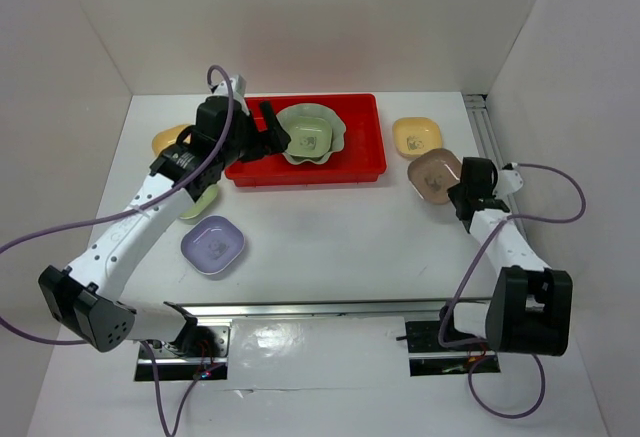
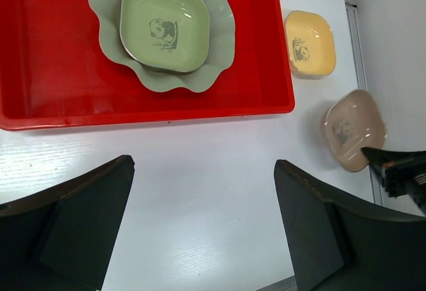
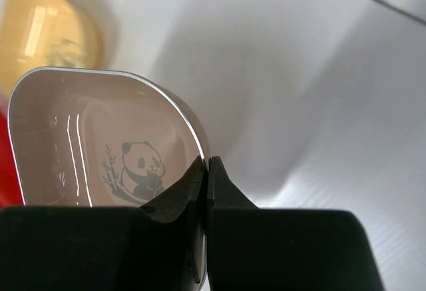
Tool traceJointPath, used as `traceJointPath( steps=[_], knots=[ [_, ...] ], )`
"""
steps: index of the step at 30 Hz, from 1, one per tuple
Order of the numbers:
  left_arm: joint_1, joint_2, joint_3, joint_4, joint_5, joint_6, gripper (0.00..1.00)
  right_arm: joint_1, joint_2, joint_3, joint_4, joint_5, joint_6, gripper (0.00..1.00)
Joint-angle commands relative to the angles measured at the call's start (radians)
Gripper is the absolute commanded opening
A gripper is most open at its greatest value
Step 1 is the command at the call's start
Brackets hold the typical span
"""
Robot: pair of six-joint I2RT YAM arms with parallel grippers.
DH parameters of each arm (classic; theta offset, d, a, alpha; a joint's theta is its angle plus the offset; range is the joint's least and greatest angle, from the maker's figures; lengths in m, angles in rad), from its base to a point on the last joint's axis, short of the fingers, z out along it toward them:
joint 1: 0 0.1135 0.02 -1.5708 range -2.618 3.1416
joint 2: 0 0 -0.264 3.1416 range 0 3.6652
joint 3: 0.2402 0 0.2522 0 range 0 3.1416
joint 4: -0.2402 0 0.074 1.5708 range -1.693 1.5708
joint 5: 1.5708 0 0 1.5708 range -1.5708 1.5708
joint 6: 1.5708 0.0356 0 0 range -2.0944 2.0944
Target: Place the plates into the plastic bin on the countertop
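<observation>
The small brown rounded-square dish (image 3: pixel 100 138) is pinched only by a thin bit of its rim. Lifted from there, I judge it could swing down or slip from the fingers, since its surface looks glossy and its weight hangs to one side. Carried low, it might also catch the raised wall of the shallow red plastic bin (image 1: pixel 300 179) or nudge the small yellow dish (image 1: pixel 417 136) lying just beyond it.

The brown dish has a pale, shiny inside, a fine light edge and a panda-with-bamboo print at its centre. It is held tilted above the white table near the right edge, just off the bin's right end.

The right gripper (image 3: pixel 205 171) is clenched on the dish's near rim, one finger inside and one outside. The left gripper (image 2: pixel 206 231) hangs released, jaws wide, over the bin's near left corner. The bin already holds a large pale-green scalloped dish (image 1: pixel 335 137) with a small light-green dish (image 1: pixel 308 137) nested in it. A lavender dish (image 1: pixel 213 245) lies towards the near left of the table.
</observation>
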Motion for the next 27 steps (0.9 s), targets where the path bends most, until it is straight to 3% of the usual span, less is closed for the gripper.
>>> traceJointPath(
  steps=[1, 4, 8, 13, 16, 21, 27],
  knots=[
    [-0.002, -0.028, -0.011, 0.024, 0.004, 0.020, 1.00, 0.025, -0.058, 0.091, -0.051, 0.090, 0.006, 0.00],
    [-0.002, -0.057, -0.030, 0.024, 0.004, 0.011, 1.00, 0.044, -0.117, 0.100, 0.056, -0.008, -0.064, 0.00],
    [-0.011, -0.089, -0.039, -0.046, -0.066, -0.050, 1.00, 0.070, -0.069, 0.215, 0.160, -0.164, -0.202, 0.00],
    [-0.011, -0.163, -0.048, -0.225, -0.166, -0.172, 1.00, 0.139, 0.234, 0.520, 0.123, -0.462, -0.400, 0.00],
    [-0.020, -0.227, -0.099, -0.238, -0.156, -0.183, 1.00, 0.229, 0.393, 0.710, 0.075, -0.516, -0.486, 0.00],
    [-0.030, -0.285, -0.156, -0.293, -0.154, -0.141, 1.00, 0.347, 0.578, 0.954, 0.029, -0.495, -0.562, 0.00],
    [-0.030, -0.365, -0.206, -0.304, -0.166, -0.094, 1.00, 0.468, 0.716, 1.062, 0.044, -0.334, -0.476, 0.00]
  ],
)
